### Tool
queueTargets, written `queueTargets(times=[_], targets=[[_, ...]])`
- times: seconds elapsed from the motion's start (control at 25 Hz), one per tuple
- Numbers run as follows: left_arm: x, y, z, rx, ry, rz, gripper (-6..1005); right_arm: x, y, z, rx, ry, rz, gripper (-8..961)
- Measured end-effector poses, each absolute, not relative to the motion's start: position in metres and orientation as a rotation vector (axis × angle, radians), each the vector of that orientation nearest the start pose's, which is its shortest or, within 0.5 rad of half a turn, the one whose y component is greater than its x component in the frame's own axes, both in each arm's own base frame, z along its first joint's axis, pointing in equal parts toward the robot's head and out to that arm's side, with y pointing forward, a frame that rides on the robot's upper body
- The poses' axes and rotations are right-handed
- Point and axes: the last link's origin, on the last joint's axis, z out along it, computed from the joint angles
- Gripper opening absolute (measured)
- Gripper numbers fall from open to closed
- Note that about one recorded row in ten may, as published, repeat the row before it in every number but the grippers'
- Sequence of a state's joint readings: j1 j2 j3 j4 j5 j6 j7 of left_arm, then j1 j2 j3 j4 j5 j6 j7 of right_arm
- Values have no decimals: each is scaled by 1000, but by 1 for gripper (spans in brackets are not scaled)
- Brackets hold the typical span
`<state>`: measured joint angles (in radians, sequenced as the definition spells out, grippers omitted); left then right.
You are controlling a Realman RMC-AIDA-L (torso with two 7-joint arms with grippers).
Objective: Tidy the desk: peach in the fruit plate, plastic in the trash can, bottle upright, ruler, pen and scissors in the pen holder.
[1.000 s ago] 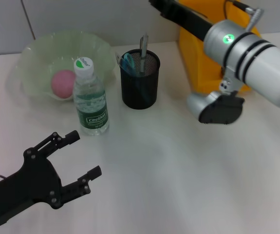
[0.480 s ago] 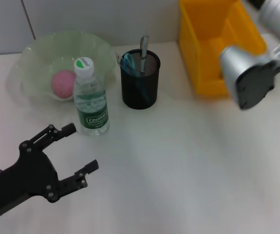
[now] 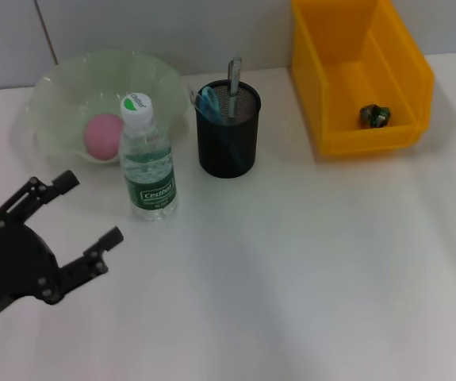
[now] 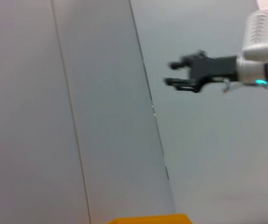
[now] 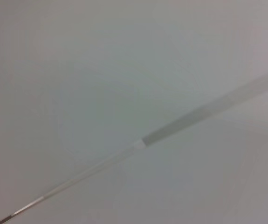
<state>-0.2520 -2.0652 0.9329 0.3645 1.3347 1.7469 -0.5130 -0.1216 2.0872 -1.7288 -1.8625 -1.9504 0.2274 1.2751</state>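
A pink peach (image 3: pixel 102 135) lies in the pale green fruit plate (image 3: pixel 57 95) at the back left. The bottle (image 3: pixel 148 161) stands upright just in front of the plate. Blue-handled scissors (image 3: pixel 207 101) and a grey pen or ruler (image 3: pixel 233 75) stick out of the black mesh pen holder (image 3: pixel 228 139). A crumpled dark green plastic (image 3: pixel 374 116) lies in the yellow trash can (image 3: pixel 323 79). My left gripper (image 3: pixel 91 207) is open and empty, raised over the desk at the left, clear of the bottle. My right gripper (image 4: pixel 169 73) shows only in the left wrist view, raised against the wall, fingers apart.
The white desk (image 3: pixel 307 270) stretches across the front and right. A grey wall runs behind the plate, holder and can. The can's yellow rim (image 4: pixel 147 218) shows in the left wrist view.
My right arm has lifted away and out of the head view, uncovering the trash can with the plastic inside. My left gripper has moved toward the back left, still open.
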Motion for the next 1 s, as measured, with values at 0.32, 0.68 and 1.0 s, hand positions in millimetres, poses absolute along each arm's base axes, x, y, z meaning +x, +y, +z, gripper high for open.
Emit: queueTargets(times=[0.32, 0.68, 1.0], targets=[[-292, 245, 6, -2246, -119, -1121, 830, 225, 294, 146, -1252, 420, 483, 499], [-282, 256, 0, -2337, -171, -1162, 830, 287, 295, 59, -1579, 754, 427, 500], [-277, 259, -2, -2363, -185, -1182, 830, 252, 268, 40, -1655, 541, 512, 501]])
